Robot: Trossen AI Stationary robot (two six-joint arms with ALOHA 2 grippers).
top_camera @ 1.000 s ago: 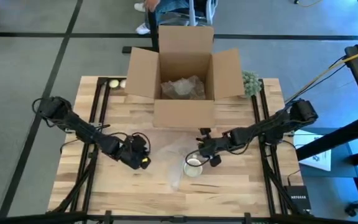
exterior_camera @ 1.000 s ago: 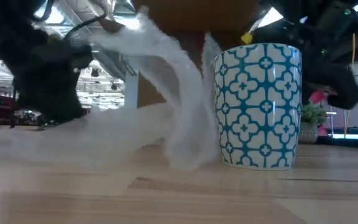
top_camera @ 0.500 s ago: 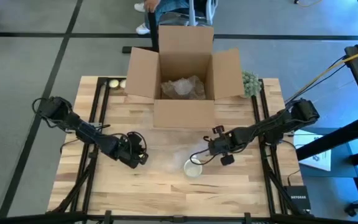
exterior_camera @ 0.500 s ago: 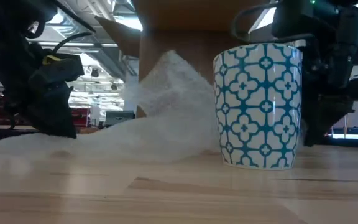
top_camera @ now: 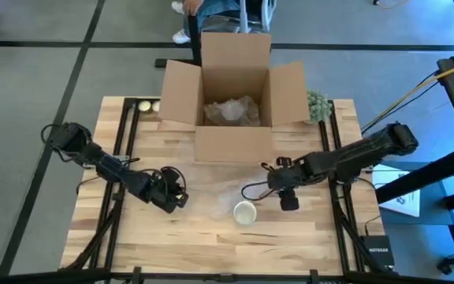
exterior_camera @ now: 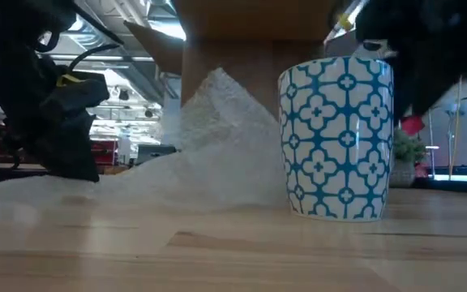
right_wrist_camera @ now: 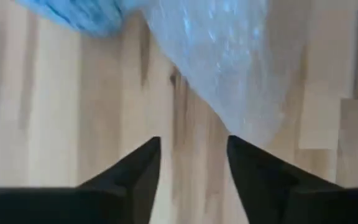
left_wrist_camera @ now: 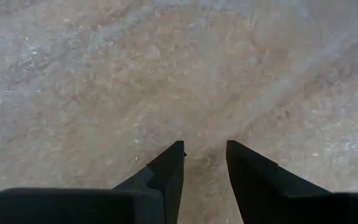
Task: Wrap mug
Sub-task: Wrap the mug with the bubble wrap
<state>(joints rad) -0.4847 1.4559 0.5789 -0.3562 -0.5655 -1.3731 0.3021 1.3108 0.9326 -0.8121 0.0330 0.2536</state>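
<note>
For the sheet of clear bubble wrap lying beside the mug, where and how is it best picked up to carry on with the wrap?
Probably at the raised peak of the clear bubble wrap sheet, bunched up beside the white mug with the blue lattice pattern. That fold stands off the wooden table, so fingers can close across it from above. The left end effector, open over the flat part, is nearer; the right end effector is open at the edge of the wrap.
</note>
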